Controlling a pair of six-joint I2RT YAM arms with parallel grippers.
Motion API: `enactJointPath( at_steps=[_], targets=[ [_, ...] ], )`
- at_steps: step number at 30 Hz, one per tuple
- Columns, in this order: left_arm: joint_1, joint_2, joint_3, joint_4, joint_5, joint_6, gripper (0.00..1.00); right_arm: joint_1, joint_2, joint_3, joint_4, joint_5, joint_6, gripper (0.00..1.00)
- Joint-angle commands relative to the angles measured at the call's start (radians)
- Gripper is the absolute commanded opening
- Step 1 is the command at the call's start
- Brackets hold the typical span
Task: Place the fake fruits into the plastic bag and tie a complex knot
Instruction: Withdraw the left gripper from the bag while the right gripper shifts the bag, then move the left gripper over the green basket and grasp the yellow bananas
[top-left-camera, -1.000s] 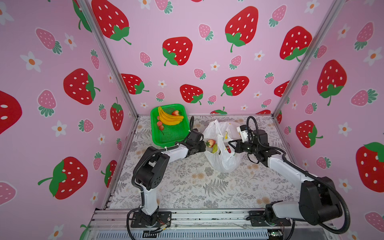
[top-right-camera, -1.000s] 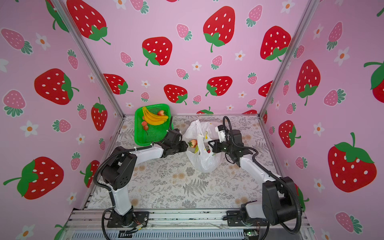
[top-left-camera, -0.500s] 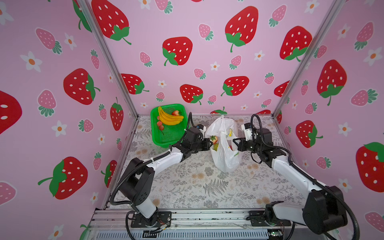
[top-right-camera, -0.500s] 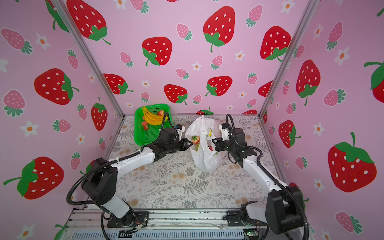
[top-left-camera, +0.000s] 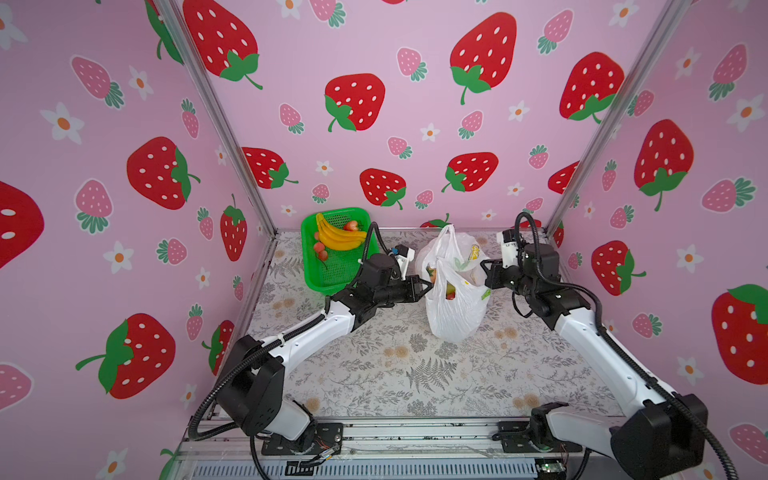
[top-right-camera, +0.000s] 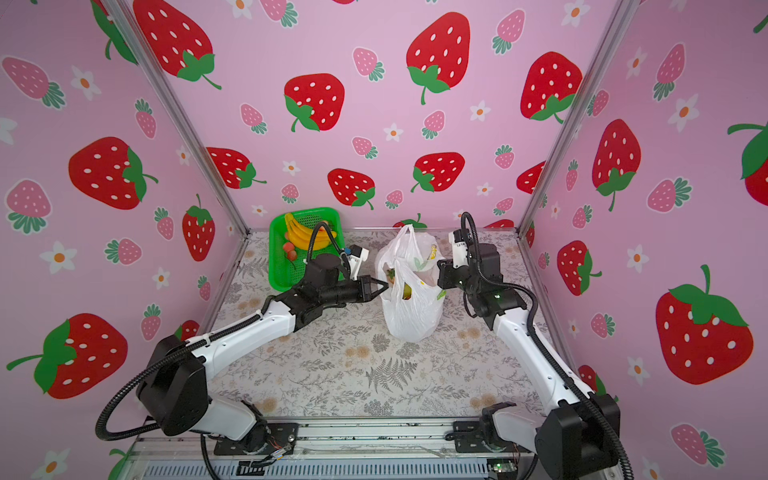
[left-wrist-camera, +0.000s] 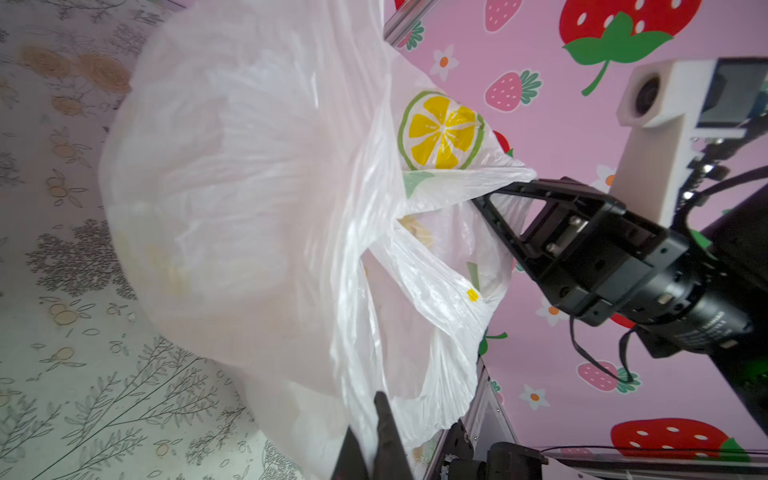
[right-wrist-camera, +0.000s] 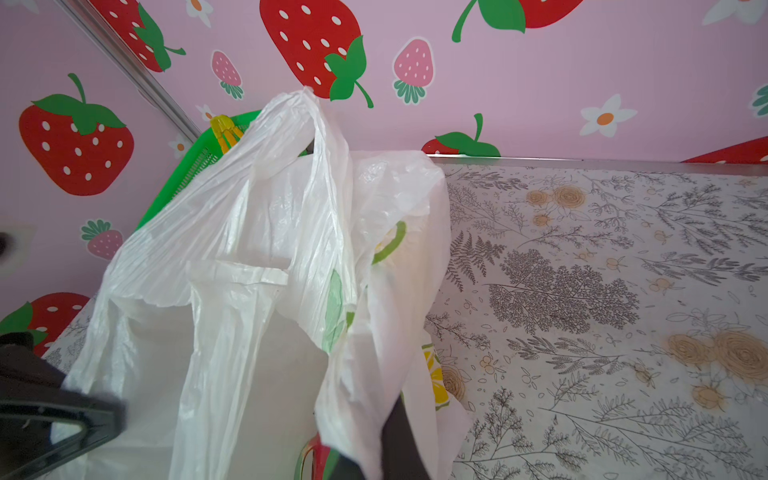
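The bag (top-left-camera: 455, 307) stands on the desk (top-left-camera: 374, 374), some fruits (top-left-camera: 450, 295) inside and bananas (top-left-camera: 338, 239) lying in the basket (top-left-camera: 307, 257). Its rim is pinched by the closed right tool (left-wrist-camera: 528, 182). The left tool (top-left-camera: 429, 284) is nearly closed at the opposite rim, its grip uncertain. The mouth should be kept spread without the film being tugged, lest the bag be toppled.

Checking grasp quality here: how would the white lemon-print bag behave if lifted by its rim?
Likely floppy: the plastic bag is thin, crinkled film, draped between the left claw and right claw. Probably light but bottom-heavy, with fruits showing inside. It may slump or tip if released.
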Motion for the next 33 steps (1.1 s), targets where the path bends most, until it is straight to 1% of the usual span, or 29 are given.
enactJointPath(
  at_steps=[1, 3, 5, 6, 7, 9, 10, 11, 13, 17, 19, 23, 27, 29, 33],
  targets=[
    [0.047, -0.032, -0.007, -0.07, -0.054, 0.068, 0.25, -0.005, 0.02, -0.02, 0.07, -0.116, 0.017, 0.03],
    [0.083, -0.075, -0.015, -0.109, -0.099, 0.107, 0.36, -0.005, 0.039, -0.028, 0.098, -0.18, 0.035, 0.03],
    [0.119, -0.129, -0.032, -0.138, -0.18, 0.151, 0.44, -0.004, 0.052, -0.035, 0.116, -0.219, 0.049, 0.03],
    [0.139, -0.159, -0.043, -0.148, -0.239, 0.177, 0.47, -0.003, 0.057, -0.043, 0.126, -0.23, 0.056, 0.02],
    [0.157, -0.181, -0.051, -0.16, -0.313, 0.198, 0.56, -0.002, 0.058, -0.051, 0.138, -0.234, 0.06, 0.02],
    [0.199, -0.207, -0.06, -0.167, -0.431, 0.243, 0.66, 0.003, 0.055, -0.069, 0.16, -0.239, 0.068, 0.02],
    [0.225, -0.204, -0.053, -0.176, -0.481, 0.269, 0.7, 0.006, 0.054, -0.077, 0.17, -0.241, 0.07, 0.02],
    [0.249, -0.192, -0.036, -0.195, -0.515, 0.287, 0.72, 0.005, 0.054, -0.083, 0.176, -0.242, 0.071, 0.02],
    [0.307, -0.142, 0.018, -0.245, -0.552, 0.314, 0.73, 0.009, 0.056, -0.093, 0.184, -0.246, 0.068, 0.03],
    [0.394, -0.012, 0.116, -0.268, -0.521, 0.328, 0.73, 0.01, 0.059, -0.109, 0.197, -0.24, 0.054, 0.03],
    [0.428, 0.075, 0.182, -0.282, -0.487, 0.323, 0.73, 0.011, 0.063, -0.12, 0.209, -0.237, 0.052, 0.03],
    [0.474, 0.239, 0.302, -0.295, -0.428, 0.303, 0.74, 0.014, 0.063, -0.132, 0.212, -0.236, 0.047, 0.03],
    [0.525, 0.376, 0.393, -0.266, -0.325, 0.248, 0.76, 0.013, 0.057, -0.144, 0.216, -0.221, 0.042, 0.02],
    [0.549, 0.434, 0.435, -0.245, -0.261, 0.207, 0.77, 0.013, 0.061, -0.145, 0.218, -0.225, 0.042, 0.03],
    [0.586, 0.55, 0.519, -0.205, -0.17, 0.113, 0.79, 0.013, 0.072, -0.149, 0.226, -0.233, 0.045, 0.02]
  ],
)
